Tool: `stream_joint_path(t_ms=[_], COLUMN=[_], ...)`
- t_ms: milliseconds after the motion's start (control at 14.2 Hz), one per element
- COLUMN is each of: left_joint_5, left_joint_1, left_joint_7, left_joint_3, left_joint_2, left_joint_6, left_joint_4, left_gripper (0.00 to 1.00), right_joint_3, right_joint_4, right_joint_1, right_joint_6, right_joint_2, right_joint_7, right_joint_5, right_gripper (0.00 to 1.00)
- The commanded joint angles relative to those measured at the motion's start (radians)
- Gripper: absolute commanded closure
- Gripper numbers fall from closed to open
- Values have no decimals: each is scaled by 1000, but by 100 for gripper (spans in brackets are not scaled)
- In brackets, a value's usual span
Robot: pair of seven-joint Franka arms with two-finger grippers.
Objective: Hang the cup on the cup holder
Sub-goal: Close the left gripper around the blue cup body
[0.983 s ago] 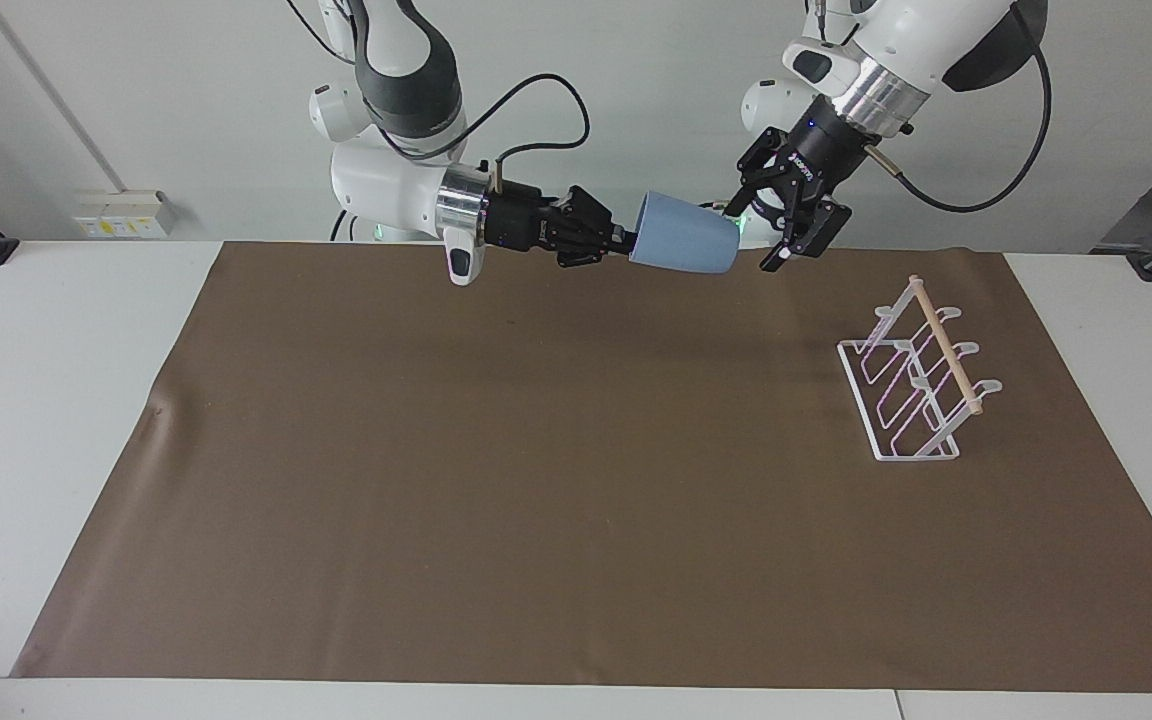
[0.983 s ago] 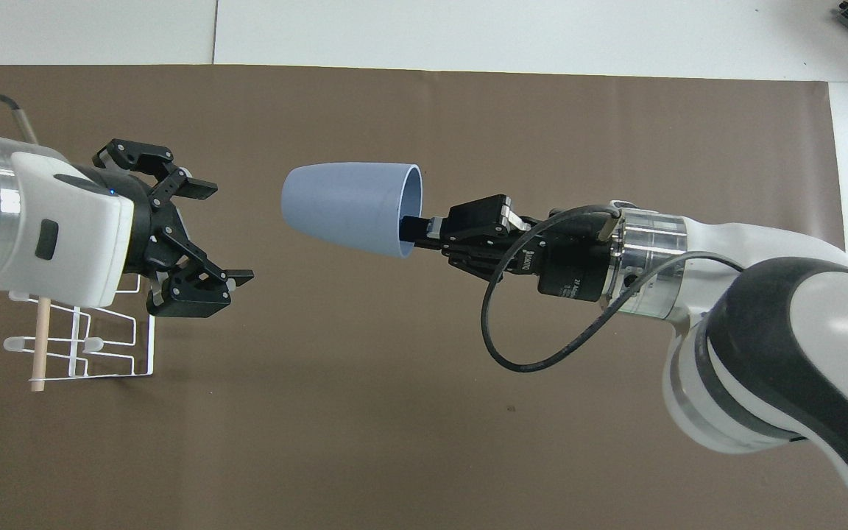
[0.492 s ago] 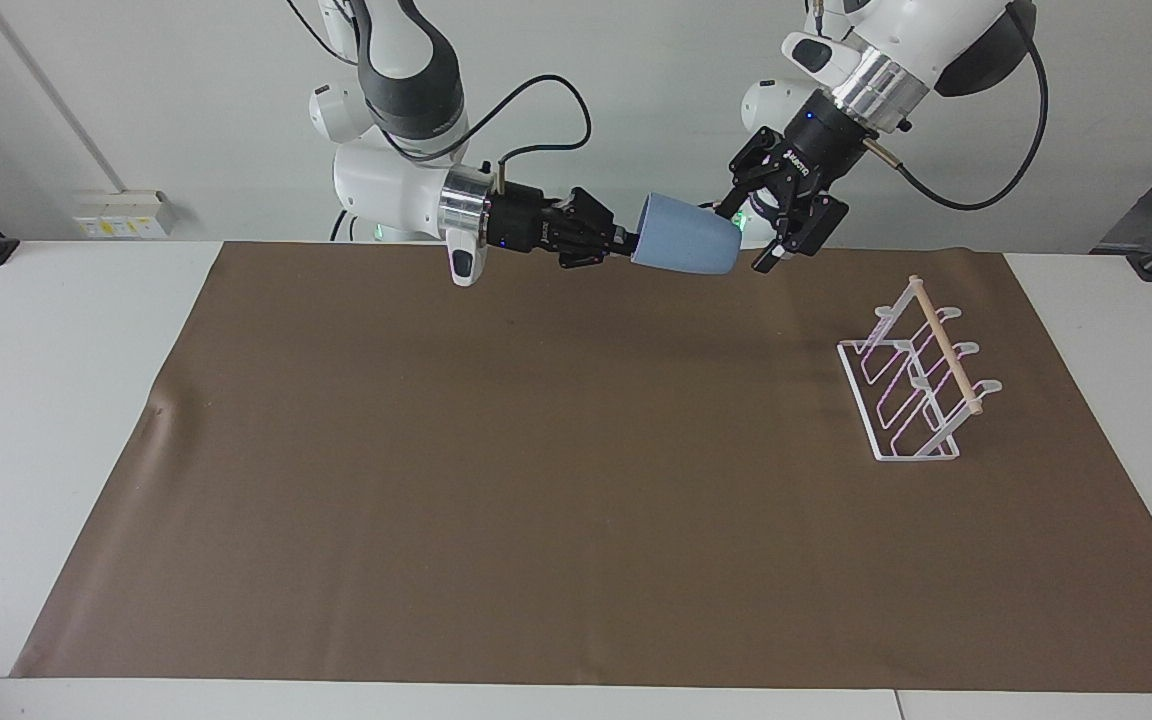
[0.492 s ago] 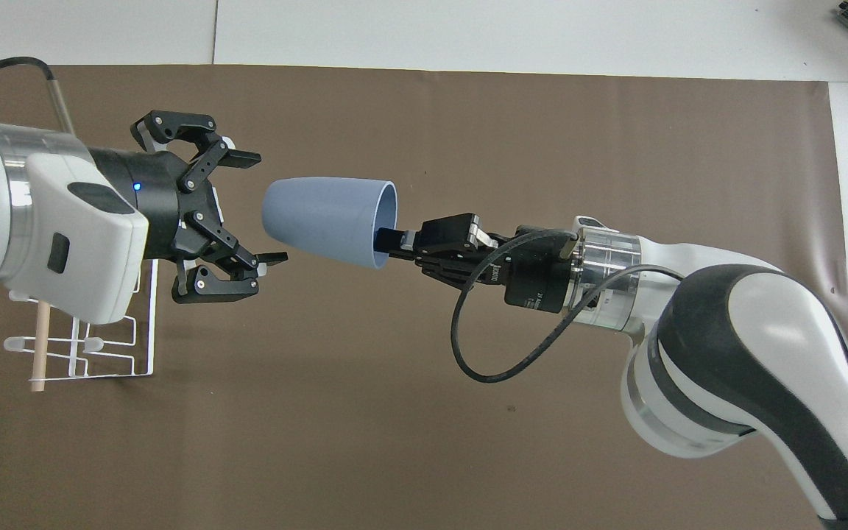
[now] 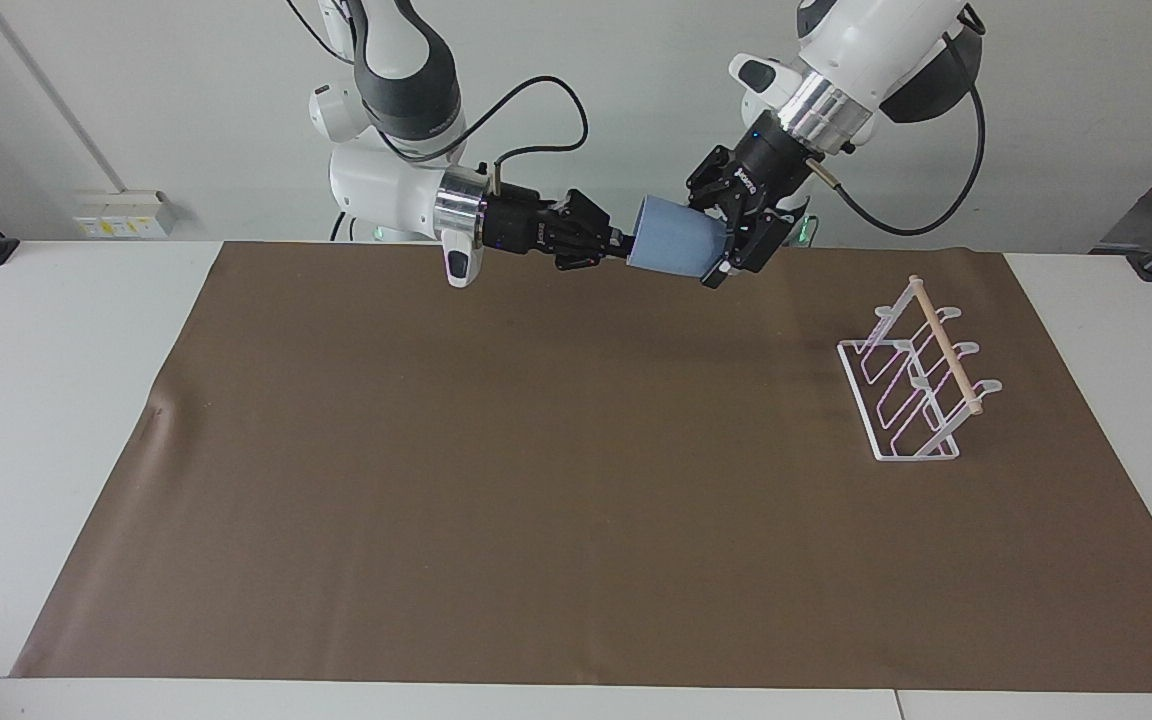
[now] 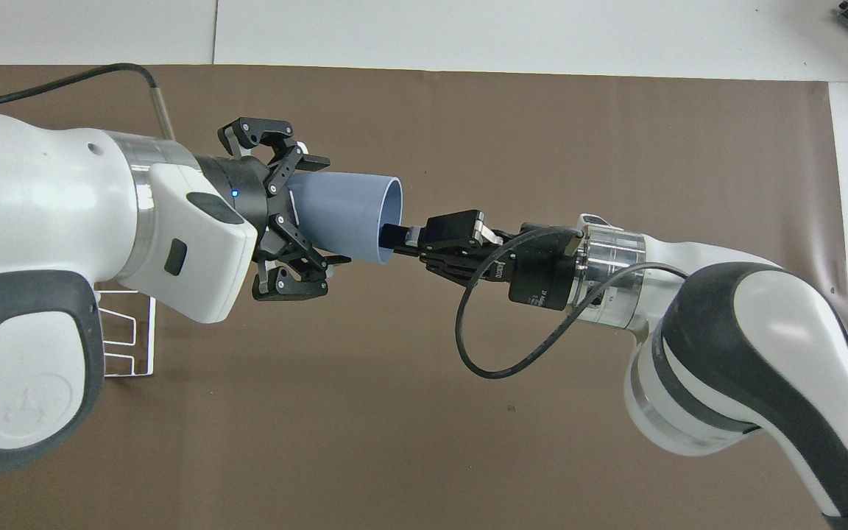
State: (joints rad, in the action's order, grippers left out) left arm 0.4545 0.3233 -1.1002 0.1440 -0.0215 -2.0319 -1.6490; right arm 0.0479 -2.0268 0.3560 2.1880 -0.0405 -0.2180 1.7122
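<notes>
Brown mat (image 5: 536,480) over a white table fills both views, and you're mid-handover up in the air near the top centre of the facing view. Your right gripper (image 5: 619,243) is clamped shut on the rim of the cup (image 5: 674,247), one finger poked inside the mouth, cup lying sideways with its closed end toward the left arm. Your left gripper (image 6: 305,208) stands wide open with its fingers straddling that closed end, in overhead view at centre left; contact I can't confirm, it has hold of nothing yet. Cup holder (image 5: 914,375) sits at right of the facing view, well apart from the cup, nothing on it. Judged next: close the left on the cup body, only then release the right, then carry it over to the rack
</notes>
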Motion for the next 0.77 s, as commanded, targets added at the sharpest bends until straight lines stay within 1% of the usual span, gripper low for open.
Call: stream_joint_path(t_ms=[0,211,281,351,421,562,702], left_joint_5=[3,3,1,0,1,1,1], left_joint_1=[39,48,51,54,54,56,56], left_joint_7=[25,36,25,36,68,131,132], left_joint_3=[-9,-7,-6,-6,-6,-6,-6], left_joint_2=[12,12,14,15,14,14,14], left_joint_6=[-44,-48,-62,-61,-56,-65,-67], left_joint_4=[-3,0,0,0,0,-11,-9], left_gripper=[0,0,23,68,100,100,100], right_joint_3=[7,7,7,7,7,7,7], right_joint_4=[-12,-13,-12,-12,-12,-12,-12], right_joint_1=[0,0,0,0,0,-2,-2], right_joint_6=[7,6,4,4,4,-2,-4], right_joint_2=[-12,-12,-12,-12,-12,-12,-12], right_joint_7=[-43,-43,-43,-43,-43,-43,-43], right_joint_5=[35,35,35,33,35,33,33], right_gripper=[100,100,100,100,100,100,100])
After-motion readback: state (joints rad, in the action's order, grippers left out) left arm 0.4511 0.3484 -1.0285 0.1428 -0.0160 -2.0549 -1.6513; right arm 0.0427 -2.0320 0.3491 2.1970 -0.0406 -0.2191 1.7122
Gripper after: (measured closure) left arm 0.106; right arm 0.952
